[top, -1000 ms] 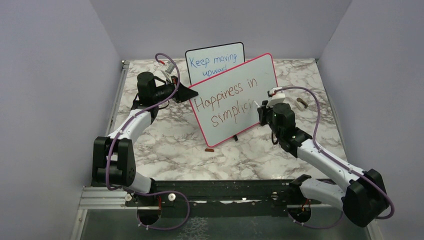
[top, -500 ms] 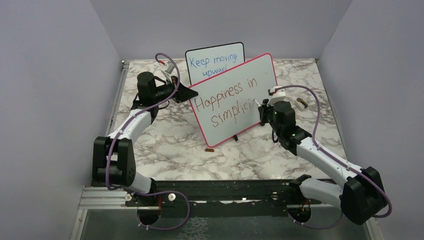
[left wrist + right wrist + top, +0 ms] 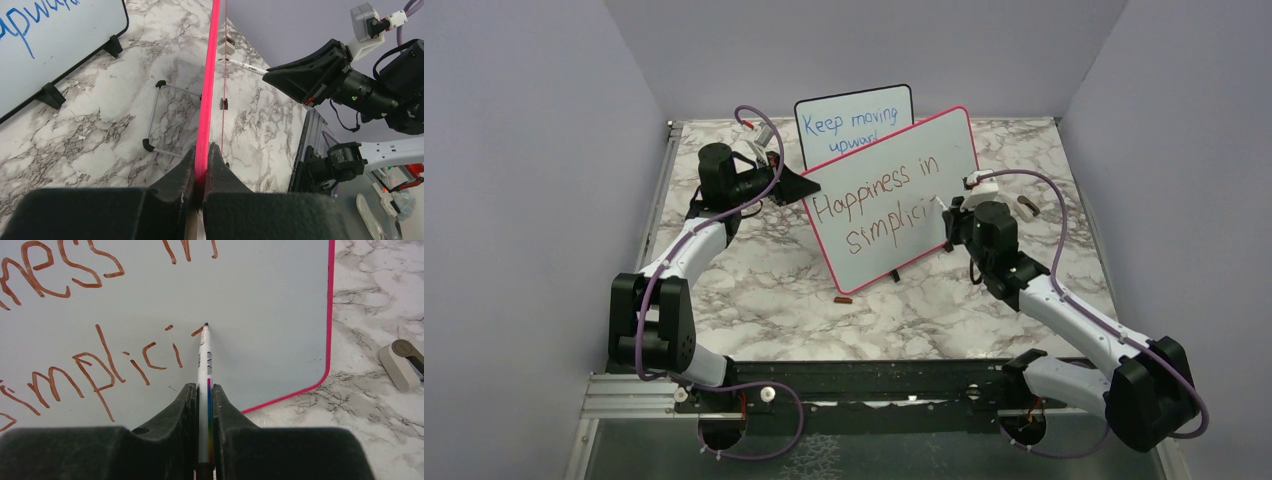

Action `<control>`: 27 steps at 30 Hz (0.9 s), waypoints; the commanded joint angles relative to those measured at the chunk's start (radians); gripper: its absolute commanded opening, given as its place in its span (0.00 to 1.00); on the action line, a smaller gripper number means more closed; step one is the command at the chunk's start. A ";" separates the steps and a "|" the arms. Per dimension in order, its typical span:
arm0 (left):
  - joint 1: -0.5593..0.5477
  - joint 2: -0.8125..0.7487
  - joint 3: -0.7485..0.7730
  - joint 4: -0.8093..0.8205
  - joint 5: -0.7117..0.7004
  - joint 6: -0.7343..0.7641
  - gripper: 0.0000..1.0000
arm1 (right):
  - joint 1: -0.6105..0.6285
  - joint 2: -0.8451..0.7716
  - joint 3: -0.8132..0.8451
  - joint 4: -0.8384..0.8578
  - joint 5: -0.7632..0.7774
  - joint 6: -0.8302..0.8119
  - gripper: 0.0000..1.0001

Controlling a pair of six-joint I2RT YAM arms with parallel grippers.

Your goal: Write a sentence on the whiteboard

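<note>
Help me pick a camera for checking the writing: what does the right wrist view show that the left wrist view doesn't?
Only right wrist: the sentence, its lower line reading "simplici", with the marker tip at the board face. Only left wrist: the left hand shut on the whiteboard at its pink edge, the black-framed board, a wire stand. Both: whiteboard, marker, right hand, marble table.

Top view: small black-framed board with blue writing (image 3: 854, 118), lower part hidden behind large pink-framed whiteboard (image 3: 879, 212). Small dark-red item (image 3: 844, 298) on marble table (image 3: 754, 290): too small to identify.
Left wrist view: whiteboard seen edge-on, writing face unreadable.
Right wrist view: brownish-red handwritten sentence (image 3: 100, 365) cut by left and top edges. Beige rounded object (image 3: 402, 365) cut by right edge. White marker (image 3: 204, 355), rear end hidden between right gripper (image 3: 204, 387) fingers.
</note>
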 commanded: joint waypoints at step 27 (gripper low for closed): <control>-0.013 0.041 -0.019 -0.120 -0.091 0.109 0.00 | -0.006 0.006 0.029 -0.015 -0.057 -0.003 0.01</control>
